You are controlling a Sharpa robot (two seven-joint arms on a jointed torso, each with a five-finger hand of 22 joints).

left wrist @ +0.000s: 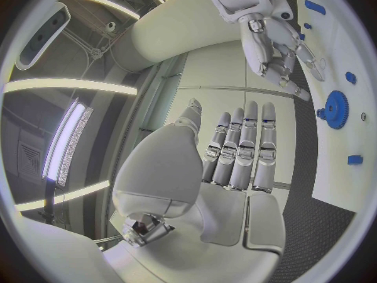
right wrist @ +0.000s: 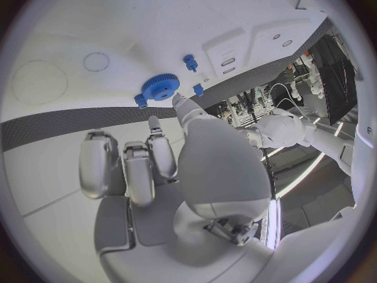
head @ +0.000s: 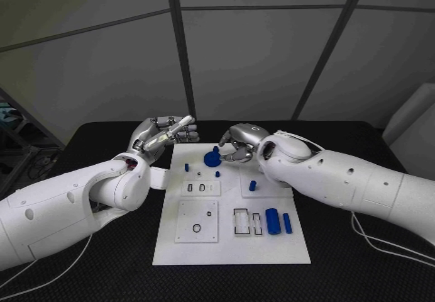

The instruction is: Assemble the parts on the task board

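it looked like a robotics lab or test cell. a black table [head: 363,264] carried a white task board [head: 231,248], set before grey panelled walls [head: 244,69]. long strip lights [left wrist: 66,148] ran overhead, and cluttered equipment with cables [right wrist: 247,100] stood at the room's edge.
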